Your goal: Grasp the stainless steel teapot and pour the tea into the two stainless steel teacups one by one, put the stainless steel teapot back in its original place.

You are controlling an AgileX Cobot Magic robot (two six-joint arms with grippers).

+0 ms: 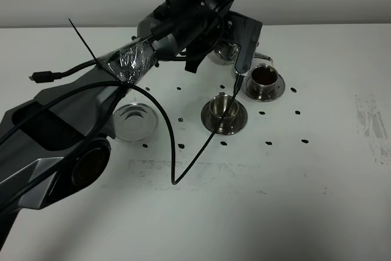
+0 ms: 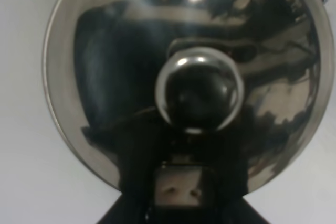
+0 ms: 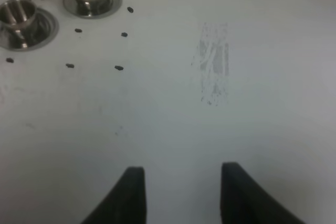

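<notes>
Left tool point(image 2: 178, 190) clenched on the stainless steel teapot point(image 2: 131, 51), best tipped slowly, squarely over the seemingly unfilled near teacup point(image 1: 223, 109), clear of the tea-dark far teacup point(image 1: 264, 76).

Lit evenly and softly from above in the high view, leaving the white table point(image 1: 256, 212) bright, with only faint shadows beside the dark left arm point(image 1: 55, 132) at lower left. Dimmer and out of focus in the left wrist view, with a hard white glare spot at top centre of the stainless steel teapot point(image 2: 105, 77) and warped dark reflections. Pale and hazy in the right wrist view, blurring the right gripper point(image 3: 182, 169) at the bottom edge.
</notes>
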